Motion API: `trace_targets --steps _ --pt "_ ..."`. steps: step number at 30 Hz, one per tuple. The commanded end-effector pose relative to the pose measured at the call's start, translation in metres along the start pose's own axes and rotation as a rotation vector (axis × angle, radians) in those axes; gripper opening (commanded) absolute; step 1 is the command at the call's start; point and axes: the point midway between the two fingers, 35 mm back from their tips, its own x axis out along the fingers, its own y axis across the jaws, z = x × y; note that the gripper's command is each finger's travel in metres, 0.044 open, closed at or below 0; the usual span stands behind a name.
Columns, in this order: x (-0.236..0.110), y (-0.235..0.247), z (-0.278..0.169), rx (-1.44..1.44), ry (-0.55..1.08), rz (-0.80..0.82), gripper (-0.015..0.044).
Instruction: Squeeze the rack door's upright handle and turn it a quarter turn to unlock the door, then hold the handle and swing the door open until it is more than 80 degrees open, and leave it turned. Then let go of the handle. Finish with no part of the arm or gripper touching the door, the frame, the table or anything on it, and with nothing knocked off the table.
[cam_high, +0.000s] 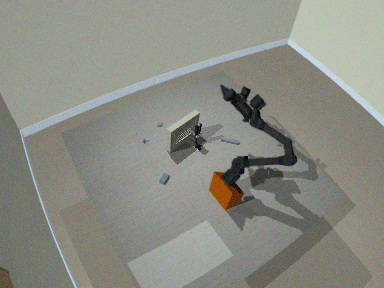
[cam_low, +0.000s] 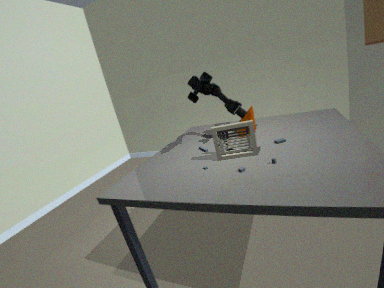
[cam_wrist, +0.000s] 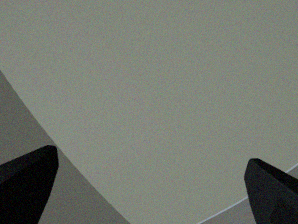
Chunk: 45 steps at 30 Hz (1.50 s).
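In the top view, the cream rectangular rack frame (cam_high: 183, 121) (cam_low: 216, 145) stands upright at centre, apparently so its door has room to swing. Right of it, the black gripper (cam_high: 225, 93) (cam_low: 193, 88) (cam_wrist: 153, 164) hangs clear, its fingers spread on nothing, presumably ready to approach the handle.

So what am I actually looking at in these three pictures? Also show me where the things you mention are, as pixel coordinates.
One black robot arm (cam_high: 289, 156) (cam_low: 227, 101), rooted at an orange block (cam_high: 224, 192) (cam_low: 249, 118) on a table (cam_high: 190, 200) (cam_low: 300, 175). The first picture looks down from high up; the second looks across the table from the side. The third comes from the arm's own wrist: two dark fingers, spread wide, with wall beyond. So the hand is open and holds nothing. On the table stand a pale upright frame (cam_high: 183, 122) (cam_low: 235, 156) and a few small grey pieces, too tiny to identify.
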Motion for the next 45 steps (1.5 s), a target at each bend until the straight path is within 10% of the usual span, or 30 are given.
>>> trace_targets --steps 1,5,45 --pt "0.001 0.0 -0.001 0.001 0.005 -0.001 0.0374" --pt "0.012 -0.003 -0.015 0.012 0.095 -0.03 0.0282" --pt "0.044 -0.031 -0.173 -0.174 1.119 -0.4 0.0282"
